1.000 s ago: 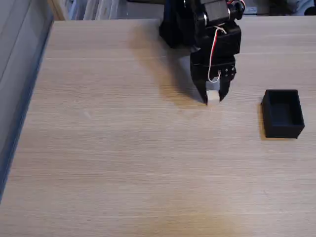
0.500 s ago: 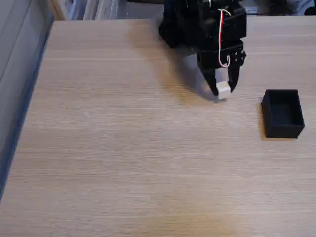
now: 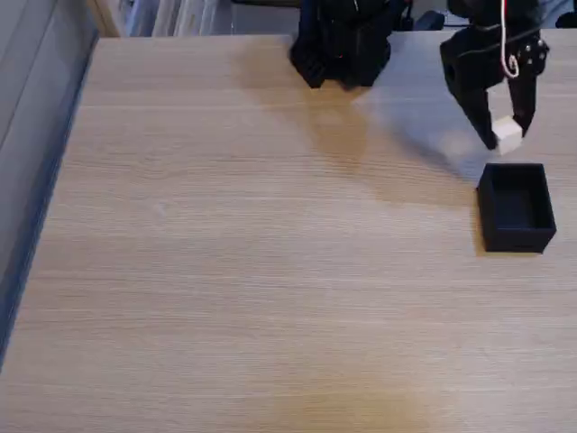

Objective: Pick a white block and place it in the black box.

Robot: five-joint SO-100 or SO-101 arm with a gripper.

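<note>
Here the gripper [image 3: 507, 133] is clamped on the white block [image 3: 507, 134], holding it in the air just beyond the far rim of the black box [image 3: 516, 207] on the counter [image 3: 225, 271]. The cube looks light, rigid and smooth-faced, so a pinch across two opposite flat faces suits it, though it could slip.

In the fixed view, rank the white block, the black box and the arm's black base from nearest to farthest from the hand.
1. White block: held between the fingers of the hand.
2. Black box: just below the hand in the picture, on the table.
3. Arm's black base: far to the left, at the table's top edge.
</note>
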